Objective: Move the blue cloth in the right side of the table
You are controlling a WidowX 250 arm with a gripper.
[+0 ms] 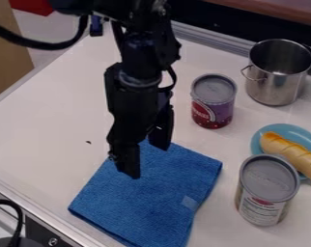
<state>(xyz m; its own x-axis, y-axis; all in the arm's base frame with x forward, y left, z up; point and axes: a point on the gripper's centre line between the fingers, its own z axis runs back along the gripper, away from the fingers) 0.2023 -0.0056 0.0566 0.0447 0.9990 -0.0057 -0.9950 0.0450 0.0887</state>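
Blue cloth (pixel 145 202): lay flat on the desk (pixel 48 120) at the lower middle of the view, its near end running to the bottom edge.
Tool (pixel 146 158): hung over the cloth's far end, fingers spread apart, with nothing seen held between them.
Purple-and-red can (pixel 213 101): stood upright beyond the cloth, near the steel pot (pixel 274 82).
Second can (pixel 268 188): stood upright to the cloth's right.
Blue plate (pixel 293 131): sat just behind that can, a bread roll (pixel 290 152) on it.
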